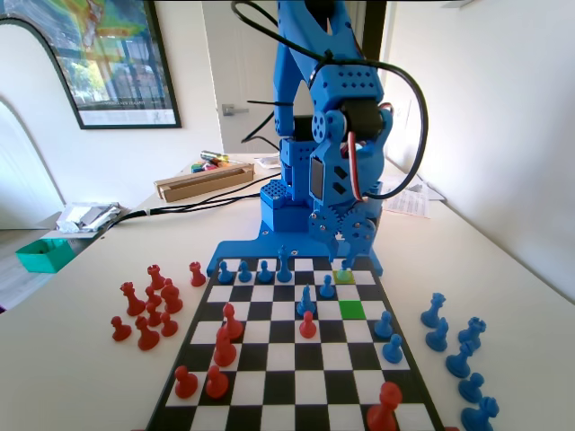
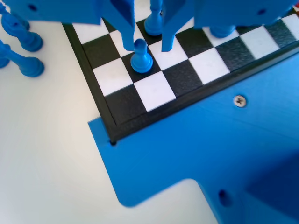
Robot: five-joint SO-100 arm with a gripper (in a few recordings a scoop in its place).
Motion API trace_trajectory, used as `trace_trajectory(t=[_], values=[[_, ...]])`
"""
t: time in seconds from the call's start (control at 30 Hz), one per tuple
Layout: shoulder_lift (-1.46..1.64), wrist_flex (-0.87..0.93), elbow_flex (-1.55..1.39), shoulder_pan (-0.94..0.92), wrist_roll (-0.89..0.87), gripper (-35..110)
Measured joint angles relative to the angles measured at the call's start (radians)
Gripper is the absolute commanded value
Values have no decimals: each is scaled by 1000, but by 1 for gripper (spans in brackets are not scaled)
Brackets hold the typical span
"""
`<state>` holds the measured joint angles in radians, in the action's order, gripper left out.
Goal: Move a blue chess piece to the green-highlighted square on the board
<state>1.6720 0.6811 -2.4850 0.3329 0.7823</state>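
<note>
Down at the far right of the board (image 1: pixel 269 359) in the fixed view, the gripper (image 1: pixel 346 259) hangs low over the yellow-olive square (image 1: pixel 342 276), where a small blue pawn (image 1: pixel 347 264) stands. In the wrist view, near the top centre of the frame, the gripper (image 2: pixel 145 43) has its two jaws parted, one on each side of the pawn (image 2: pixel 140 56), whose round head sits in the gap between them. Whether the jaws touch the pawn cannot be told; they look apart from it, so nothing is gripped.

Just in front of that square in the fixed view, two rows nearer the camera, lies the green square (image 1: pixel 352 309), bare. A second blue pawn (image 1: pixel 327 286) stands just left of the row between them, and a taller blue piece (image 1: pixel 307 301) with a red pawn (image 1: pixel 307 325) before it stands to the left of the green square. More blue pawns (image 1: pixel 389 338) stand at the board's right edge, lower right of the green square.

Along the far row, upper centre of the fixed view, other blue pieces (image 1: pixel 264 268) stand in a line. Red pieces (image 1: pixel 225 341) stand on the left half of the board, and a cluster of red pieces (image 1: pixel 148 305) rests on the table at centre left. Off the board at lower right stands a group of blue pieces (image 1: pixel 458 350) on the table (image 1: pixel 72 359).
</note>
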Motion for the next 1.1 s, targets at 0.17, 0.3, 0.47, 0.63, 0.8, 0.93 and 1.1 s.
trace_trajectory(t=[0.17,0.3,0.47,0.63,0.8,0.93,1.1], values=[[-5,-26,0,17,0,12],[-5,-31,0,23,0,12],[-23,-35,-2,28,0,12],[-40,-49,-3,28,15,12],[-57,-78,-14,26,17,11],[-58,-103,-17,26,29,11],[-58,-98,-17,28,35,1]])
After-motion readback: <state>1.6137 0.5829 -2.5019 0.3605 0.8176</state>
